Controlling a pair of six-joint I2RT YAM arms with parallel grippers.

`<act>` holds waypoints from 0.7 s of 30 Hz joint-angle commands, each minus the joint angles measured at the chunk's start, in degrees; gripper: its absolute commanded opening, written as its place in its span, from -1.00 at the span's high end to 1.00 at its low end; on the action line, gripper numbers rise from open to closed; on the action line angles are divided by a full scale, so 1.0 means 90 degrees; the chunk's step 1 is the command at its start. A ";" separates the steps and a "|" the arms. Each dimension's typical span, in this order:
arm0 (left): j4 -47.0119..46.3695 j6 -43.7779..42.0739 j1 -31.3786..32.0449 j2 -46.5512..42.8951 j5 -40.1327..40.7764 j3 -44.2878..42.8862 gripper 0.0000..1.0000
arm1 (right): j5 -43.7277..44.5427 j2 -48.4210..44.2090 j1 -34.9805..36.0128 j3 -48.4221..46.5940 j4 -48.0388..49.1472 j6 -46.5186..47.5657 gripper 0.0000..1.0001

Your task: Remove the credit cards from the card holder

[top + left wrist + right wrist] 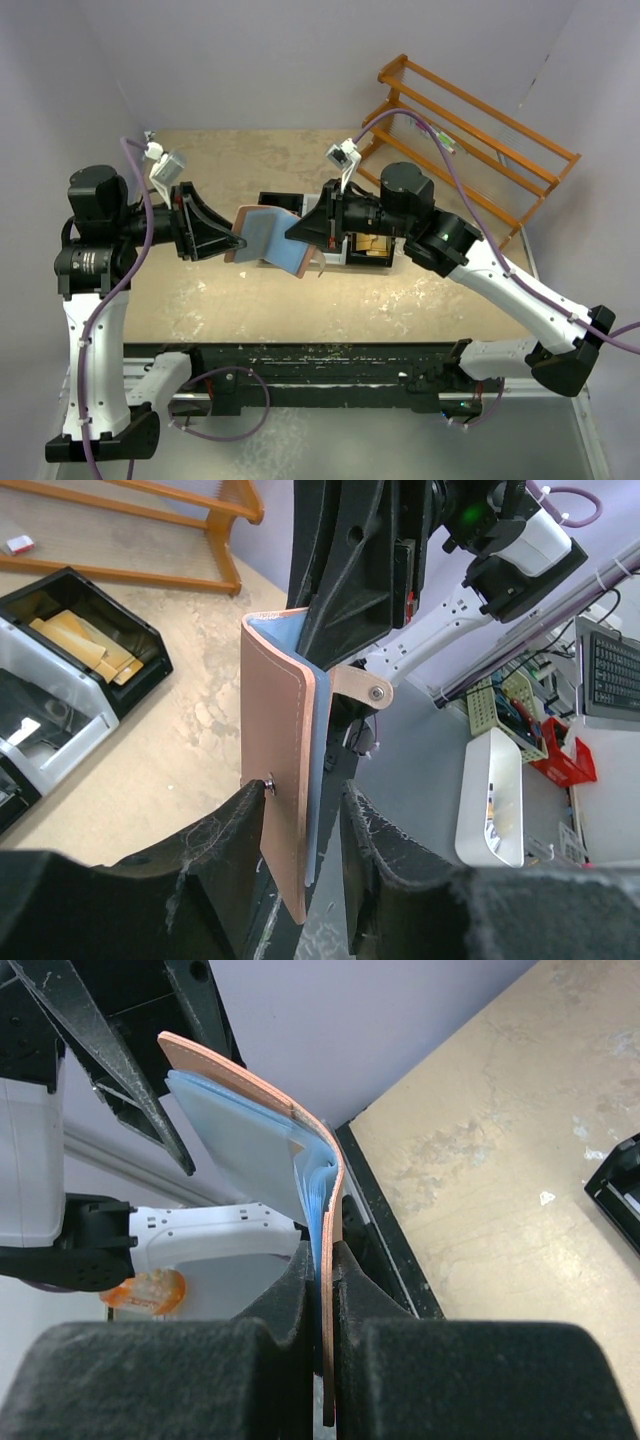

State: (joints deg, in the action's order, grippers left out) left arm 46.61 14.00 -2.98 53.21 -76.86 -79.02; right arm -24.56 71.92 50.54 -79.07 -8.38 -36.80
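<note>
The card holder (265, 235) hangs half open above the middle of the table, held between both arms, reddish-brown outside and light blue inside. My right gripper (298, 232) is shut on its right flap; in the right wrist view the pads (300, 1280) pinch the leather (335, 1210) and lining together. My left gripper (303, 800) straddles the other flap (275, 750). One left finger (225, 830) touches the leather by the snap stud, and the other stands a small gap off the lining. Thin pale blue layers sit at the fold (315, 1175). I cannot make out separate credit cards.
A black bin (372, 247) with tan-yellow paper pieces stands behind the right gripper, with a white bin (40, 730) beside it. An orange wooden rack (470, 140) lies at the back right. A black rail (330, 360) runs along the table's near edge.
</note>
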 commanded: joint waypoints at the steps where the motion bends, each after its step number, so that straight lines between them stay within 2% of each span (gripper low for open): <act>1: 0.0199 -0.0338 -0.0017 0.0079 -0.0268 -0.0244 0.23 | 0.0013 -0.0205 -0.0011 -0.0200 0.0188 0.0100 1.00; 16: 0.1318 -0.1409 -0.0013 0.0227 0.0390 -0.0813 0.38 | 0.0022 -0.0257 -0.0015 -0.0180 0.0131 0.0129 1.00; 18: 0.1244 -0.1444 -0.0011 0.0210 0.0680 -0.0770 0.45 | 0.0011 -0.0261 -0.0011 -0.0180 0.0161 0.0104 1.00; 21: 0.0929 -0.1280 -0.0010 0.0111 0.0764 -0.0522 0.41 | 0.0027 -0.0224 -0.0011 -0.0196 0.0215 0.0047 1.00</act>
State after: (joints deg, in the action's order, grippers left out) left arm 56.77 4.12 -2.98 54.94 -72.51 -84.20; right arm -24.56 71.83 50.54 -79.07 -9.65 -36.42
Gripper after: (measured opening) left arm 0.280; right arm 0.034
